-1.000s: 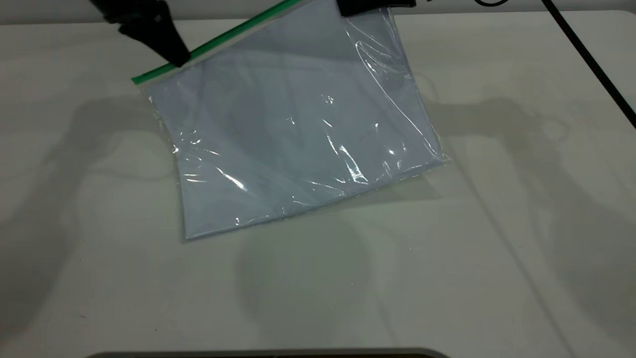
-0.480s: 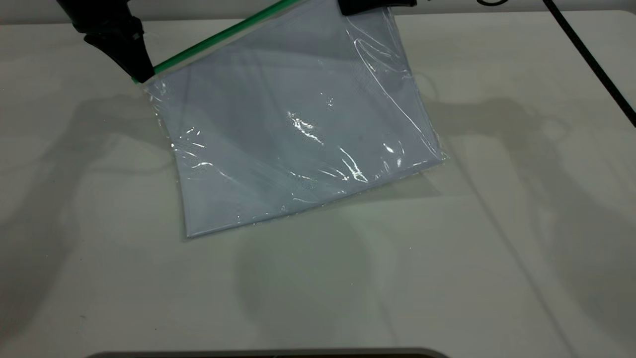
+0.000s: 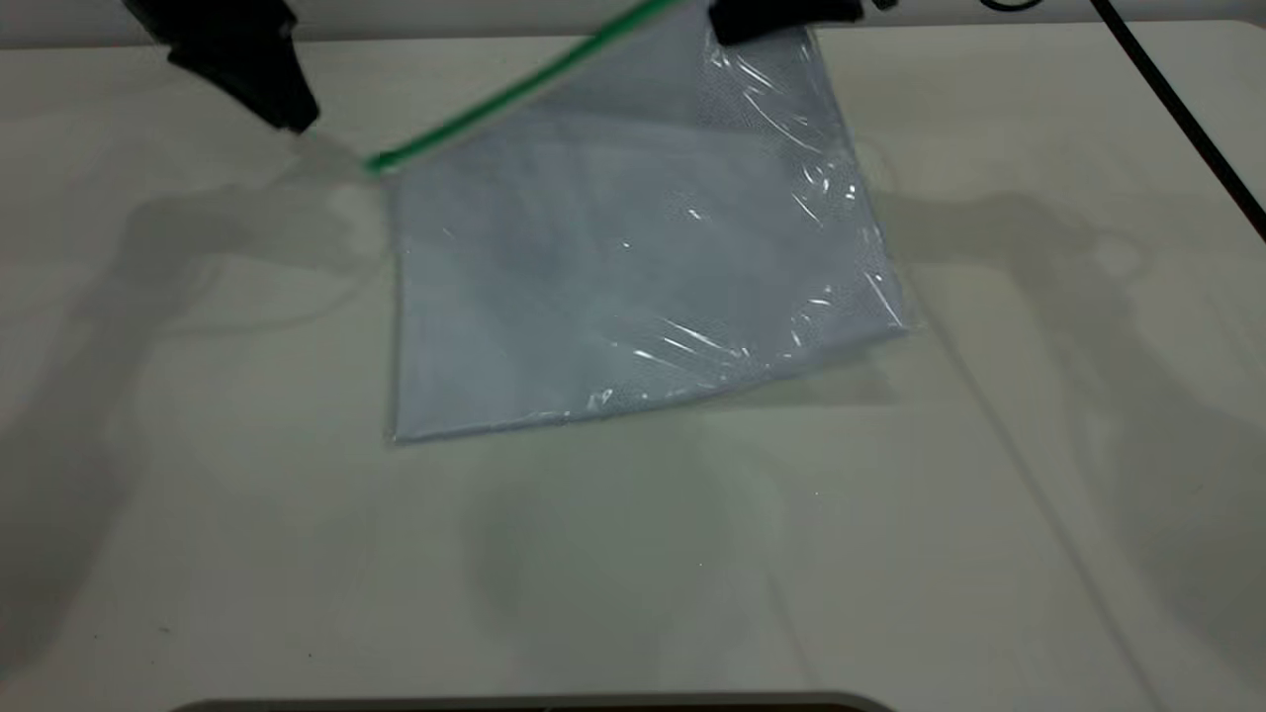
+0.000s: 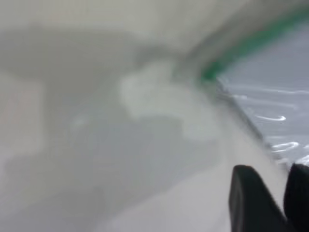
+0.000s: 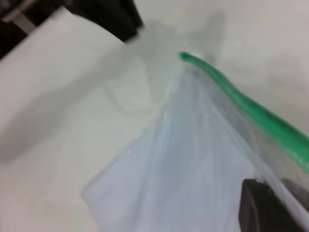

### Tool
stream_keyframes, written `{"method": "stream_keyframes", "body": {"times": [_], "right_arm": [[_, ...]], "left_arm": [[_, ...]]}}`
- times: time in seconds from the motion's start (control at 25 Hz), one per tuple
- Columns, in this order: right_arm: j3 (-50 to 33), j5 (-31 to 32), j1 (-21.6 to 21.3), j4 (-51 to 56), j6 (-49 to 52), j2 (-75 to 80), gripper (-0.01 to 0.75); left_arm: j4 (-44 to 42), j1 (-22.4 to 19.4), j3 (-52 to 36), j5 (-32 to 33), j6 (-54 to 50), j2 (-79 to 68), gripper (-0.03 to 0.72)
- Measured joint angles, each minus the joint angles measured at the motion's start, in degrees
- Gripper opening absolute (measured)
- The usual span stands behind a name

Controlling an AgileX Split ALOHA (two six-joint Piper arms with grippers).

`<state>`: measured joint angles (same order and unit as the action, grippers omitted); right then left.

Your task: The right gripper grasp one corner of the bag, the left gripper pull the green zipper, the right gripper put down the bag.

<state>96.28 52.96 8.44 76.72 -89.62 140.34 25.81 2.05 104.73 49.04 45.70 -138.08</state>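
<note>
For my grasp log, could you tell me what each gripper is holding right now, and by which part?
The right gripper holds the bag by its far corner beside the green zipper. The left gripper holds nothing, clear of the zipper's end.

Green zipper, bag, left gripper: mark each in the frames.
green zipper (image 3: 514, 91): exterior view, mid-strip.
bag (image 3: 633, 287): exterior view, centre of the clear panel.
left gripper (image 3: 293, 121): exterior view, pointed tip, apart from the zipper's end.

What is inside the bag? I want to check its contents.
Through the clear bag, pale grey-white sheets fill nearly all of it. How many sheets, or anything between them, cannot be seen: the top sheet covers the rest.
</note>
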Motion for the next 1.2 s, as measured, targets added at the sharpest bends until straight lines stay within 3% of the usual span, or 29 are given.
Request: {"method": "stream_keyframes", "body": {"times": [0.16, 0.24, 0.32, 0.48, 0.56, 0.64, 0.76, 0.88, 1.08, 1.2], "right_arm": [[0.0, -4.9, -0.1, -0.2, 0.7, 2.2, 0.057], [0.0, -7.3, -0.1, -2.2, 2.2, 2.7, 0.112], [0.0, -9.6, -0.1, -4.9, 5.2, 2.7, 0.212], [0.0, -13.5, -0.7, -15.2, 14.0, 1.8, 0.483], [0.0, -12.5, -1.8, -21.2, 20.6, -0.3, 0.583], [-0.1, -7.0, -3.3, -24.9, 28.8, -4.5, 0.636], [0.0, 5.1, -5.0, -27.6, 38.4, -12.6, 0.630], [-0.1, 14.1, -4.6, -28.3, 44.3, -20.5, 0.563], [-0.7, 16.2, -0.2, -33.3, 53.9, -32.4, 0.466], [-0.7, 16.9, 4.3, -43.0, 61.1, -39.7, 0.452]], "left_arm": [[6.8, -0.1, 0.0, 1.9, 0.8, 4.4, 0.376], [10.2, -0.1, 0.0, 4.9, 2.3, 7.4, 0.399], [12.9, -0.1, 0.0, 7.8, 3.4, 10.6, 0.404], [16.9, -0.1, 0.0, 12.8, 3.7, 18.5, 0.405], [17.3, -0.1, 0.0, 15.0, 3.7, 22.9, 0.405], [17.4, -0.1, 0.0, 16.8, 2.9, 27.7, 0.405], [17.0, -0.1, 0.0, 17.8, 0.4, 36.1, 0.405], [13.9, -0.1, 0.0, 17.8, -3.8, 44.0, 0.405], [7.1, -0.1, 0.0, 17.8, -15.1, 54.4, 0.405], [1.1, -0.1, -0.5, 17.9, -22.0, 59.6, 0.405]]}}
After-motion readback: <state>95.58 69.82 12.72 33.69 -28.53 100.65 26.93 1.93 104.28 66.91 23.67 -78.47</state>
